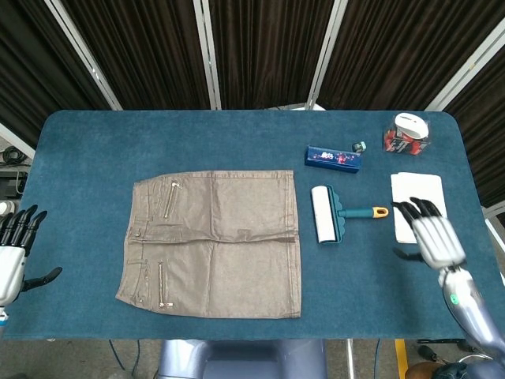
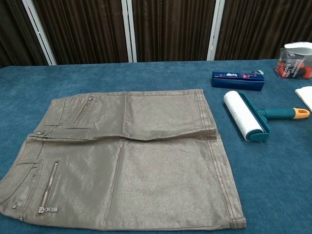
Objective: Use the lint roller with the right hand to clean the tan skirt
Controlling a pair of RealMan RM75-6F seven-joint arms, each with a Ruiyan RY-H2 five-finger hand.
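The tan skirt lies flat on the blue table, its waistband to the left. Just right of it lies the lint roller, a white roll in a teal frame with an orange-tipped handle pointing right. My right hand hovers open with fingers spread, over the table right of the handle's tip and partly over the white pad. At the table's left edge my left hand is open and holds nothing. Neither hand appears in the chest view.
A dark blue box lies behind the roller. A clear jar with a white lid stands at the back right. A white pad lies right of the roller's handle.
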